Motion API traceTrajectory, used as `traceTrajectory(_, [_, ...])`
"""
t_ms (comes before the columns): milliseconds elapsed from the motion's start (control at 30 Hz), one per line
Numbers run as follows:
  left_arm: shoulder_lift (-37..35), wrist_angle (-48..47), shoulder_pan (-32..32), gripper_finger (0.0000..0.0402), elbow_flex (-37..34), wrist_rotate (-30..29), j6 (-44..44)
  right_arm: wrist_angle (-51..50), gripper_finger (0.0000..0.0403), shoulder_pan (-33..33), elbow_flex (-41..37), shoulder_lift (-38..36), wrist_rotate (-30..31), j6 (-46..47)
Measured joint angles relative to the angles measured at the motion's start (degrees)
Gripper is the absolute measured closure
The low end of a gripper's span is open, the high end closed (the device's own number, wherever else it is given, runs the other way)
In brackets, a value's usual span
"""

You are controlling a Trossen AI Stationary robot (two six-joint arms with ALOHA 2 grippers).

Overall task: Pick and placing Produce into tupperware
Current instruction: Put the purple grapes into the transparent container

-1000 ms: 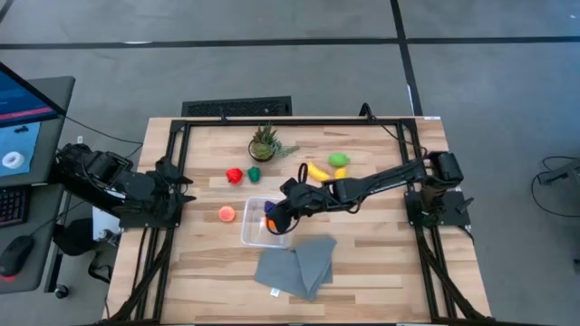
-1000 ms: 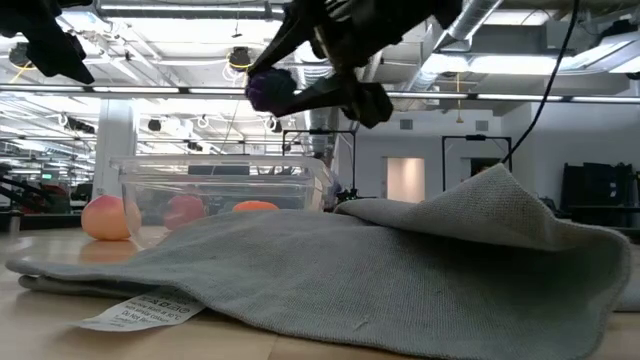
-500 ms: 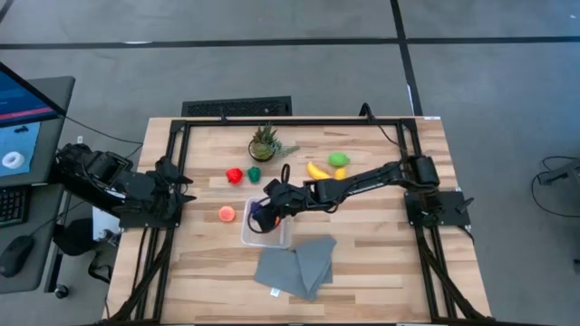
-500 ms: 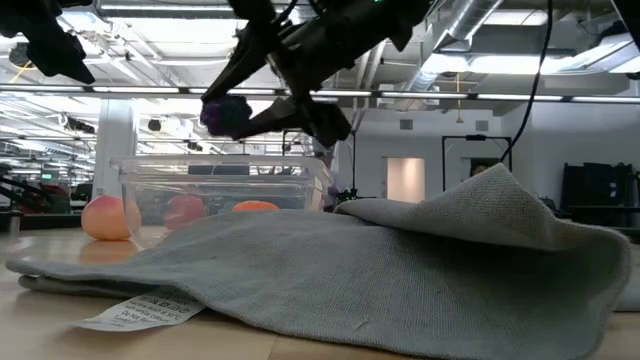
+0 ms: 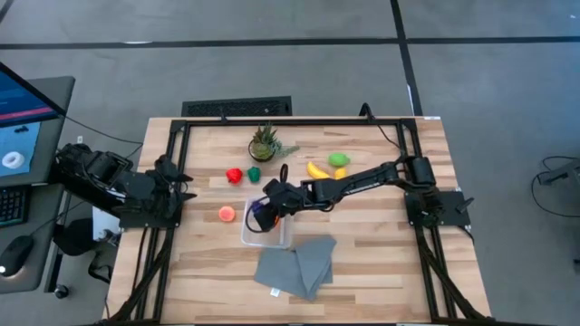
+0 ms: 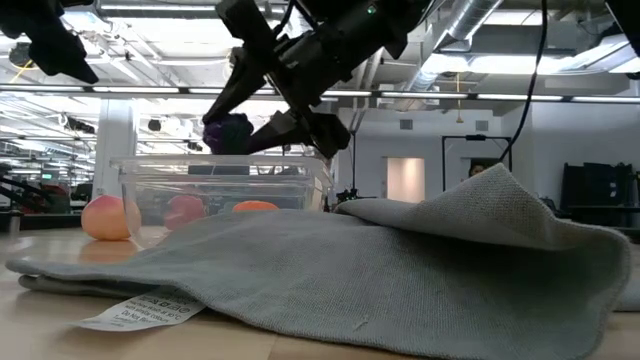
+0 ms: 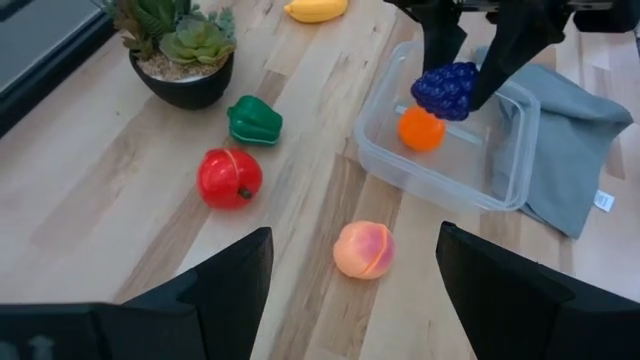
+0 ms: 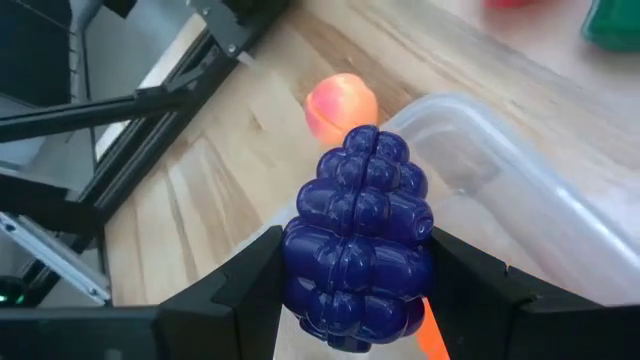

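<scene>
Gripper (image 8: 358,300) holds purple grapes (image 8: 360,238) over tupperware (image 8: 520,215).

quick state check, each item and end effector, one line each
purple grapes: gripped, above the tupperware
right end effector: shut on the grapes
tupperware: open, orange fruit inside
peach: loose on table
left end effector: parked at the table's left edge
grey cloth: crumpled

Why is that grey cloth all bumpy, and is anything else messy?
The grey cloth lies rumpled beside the tupperware, one fold humped up rather than flat. Nothing looks spilled or broken. The right gripper holds purple grapes above the tupperware, where an orange already sits.
</scene>
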Motion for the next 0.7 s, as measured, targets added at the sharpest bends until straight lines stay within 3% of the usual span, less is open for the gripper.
traceTrajectory(167, [0.01,0.01,0.00,0.0132,0.00,-0.39,0.15,-0.77,0.0172,0.34,-0.01,0.00,2.46,-1.25])
traceTrajectory(700, [0.00,0.02,0.00,0.0132,0.00,-0.39,0.20,-1.48,0.0144,0.35,-0.02,0.00,0.53,-1.19])
